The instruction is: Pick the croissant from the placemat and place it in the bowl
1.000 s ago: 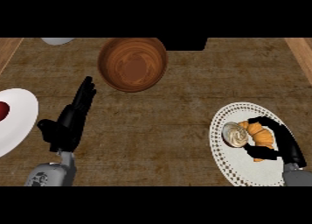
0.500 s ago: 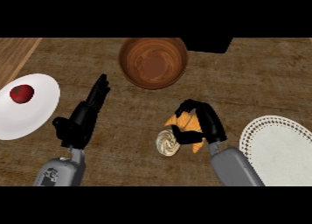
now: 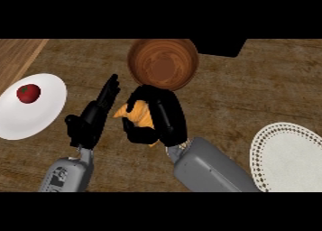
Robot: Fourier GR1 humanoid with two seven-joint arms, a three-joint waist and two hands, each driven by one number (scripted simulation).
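My black right hand [image 3: 156, 118] curls around golden flaky croissant [image 3: 138, 113], just near of round brown wooden bowl [image 3: 164, 62]. Black left hand [image 3: 93, 118] rests alongside, fingers straight. White lacy placemat [image 3: 291, 155] right. Best carry farther, over bowl centre, before opening fingers.

Croissant [image 3: 138, 113] in right hand [image 3: 164, 118]

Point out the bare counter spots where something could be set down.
Free: the stretch between the bowl and the placemat, and the strip between the plate and the left hand. Crowded: just below the bowl, where the right hand holds the croissant.
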